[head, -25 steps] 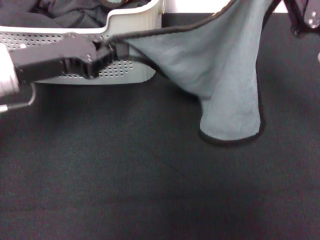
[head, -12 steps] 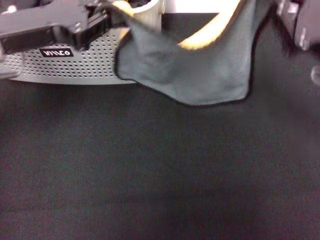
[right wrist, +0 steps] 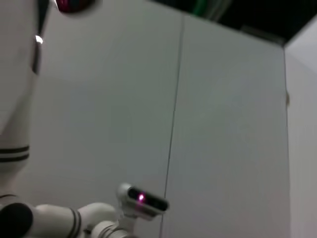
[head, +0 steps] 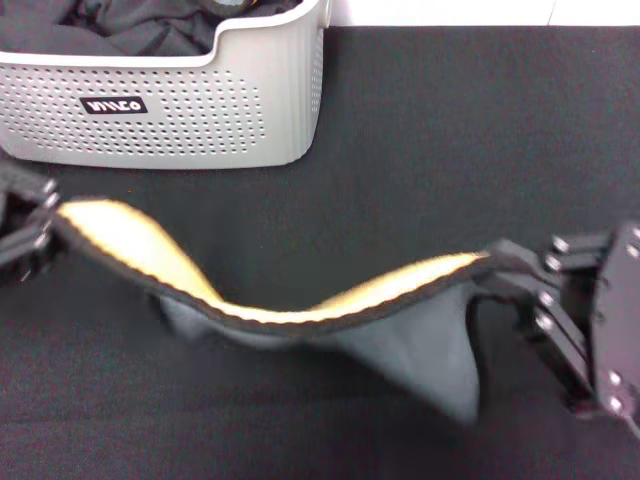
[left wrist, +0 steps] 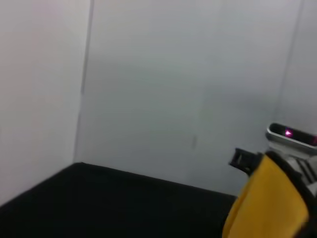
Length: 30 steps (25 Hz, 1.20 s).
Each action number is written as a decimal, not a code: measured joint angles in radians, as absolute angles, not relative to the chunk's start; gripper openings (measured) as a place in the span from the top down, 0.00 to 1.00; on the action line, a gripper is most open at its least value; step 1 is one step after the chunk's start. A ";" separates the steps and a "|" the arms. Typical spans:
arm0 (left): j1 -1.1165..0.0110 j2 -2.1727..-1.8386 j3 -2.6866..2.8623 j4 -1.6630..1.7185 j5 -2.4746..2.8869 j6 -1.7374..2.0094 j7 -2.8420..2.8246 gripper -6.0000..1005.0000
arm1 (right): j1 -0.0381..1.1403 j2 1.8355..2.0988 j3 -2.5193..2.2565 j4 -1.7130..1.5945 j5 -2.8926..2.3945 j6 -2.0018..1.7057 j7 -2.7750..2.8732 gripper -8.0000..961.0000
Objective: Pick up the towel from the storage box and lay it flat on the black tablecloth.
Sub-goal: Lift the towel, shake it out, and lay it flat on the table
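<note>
The towel (head: 420, 350) hangs stretched between my two grippers, high over the black tablecloth (head: 460, 150). Its yellow reverse side faces up along the top edge and its grey-green side sags below. My left gripper (head: 45, 225) is shut on the towel's left corner. My right gripper (head: 500, 265) is shut on its right corner. The towel's yellow side also shows in the left wrist view (left wrist: 270, 203). The pale grey storage box (head: 200, 105) stands at the back left, behind the towel.
Black garments (head: 130, 25) lie in the storage box. A white wall edge (head: 480, 10) runs behind the tablecloth at the back. The other arm (right wrist: 99, 218) shows in the right wrist view against a white wall.
Both grippers have carried the towel from up beside the storage box toward me, and have spread apart. The towel now hangs stretched high over the tablecloth.
</note>
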State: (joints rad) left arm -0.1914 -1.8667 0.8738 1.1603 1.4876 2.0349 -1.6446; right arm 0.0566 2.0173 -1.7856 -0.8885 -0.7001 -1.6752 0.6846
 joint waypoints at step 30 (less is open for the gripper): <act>-0.638 -2.041 0.698 0.945 2.461 1.497 -1.835 0.99 | 0.460 2.024 -1.790 -0.423 -0.556 -1.048 0.794 0.92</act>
